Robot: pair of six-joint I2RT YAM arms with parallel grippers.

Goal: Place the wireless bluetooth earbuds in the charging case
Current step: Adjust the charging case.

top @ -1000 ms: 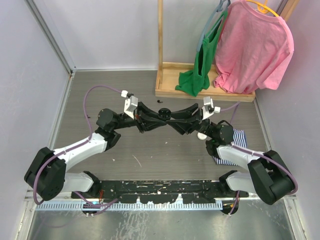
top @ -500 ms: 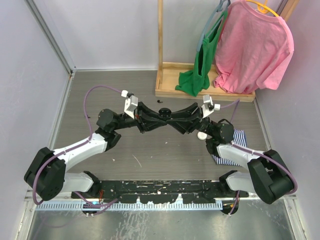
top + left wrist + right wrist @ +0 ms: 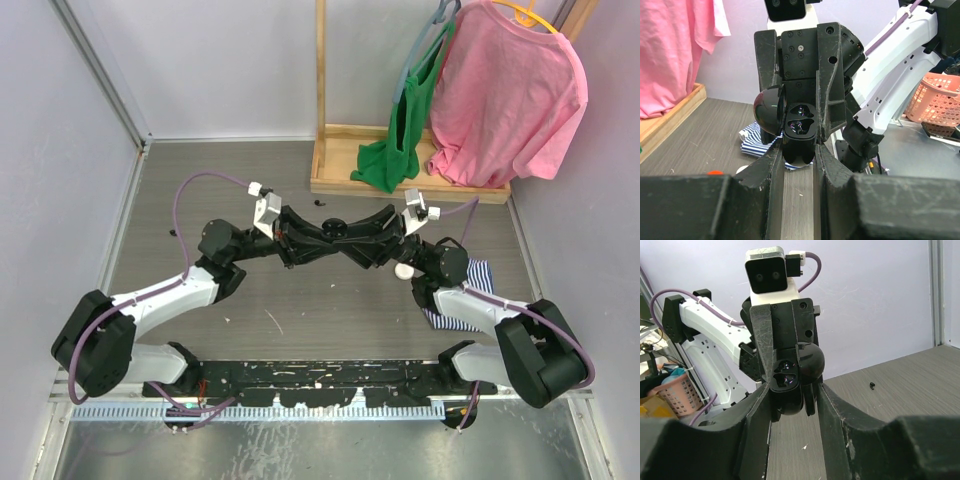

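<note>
While both arms meet above the middle of the counter (image 3: 300,300), we find the charging case (image 3: 799,125) lifted clear of it between the two sets of fingers. The left gripper (image 3: 799,147) is pressed nearly together and pinches the case's body. The right gripper (image 3: 793,387) stands partly spread around the same case; we cannot tell whether it presses or only flanks it.

The lid (image 3: 767,107) hangs open to one side, and the wells are turned so that both wrist cameras look in. We judge the case is held this way to steady it and keep its mouth reachable. Whether the dark wells are filled we cannot say.

One loose black earbud (image 3: 872,385), as we take the speck to be, lies on the counter well apart from the case, toward the wooden rack (image 3: 400,175) with its pink shirt (image 3: 510,95) and green cloth (image 3: 395,150). A white disc (image 3: 403,270) and a striped cloth (image 3: 470,275) sit by the right arm.

Fingers crowd the case on both sides, so fetching that piece would likely mean one arm letting go.
</note>
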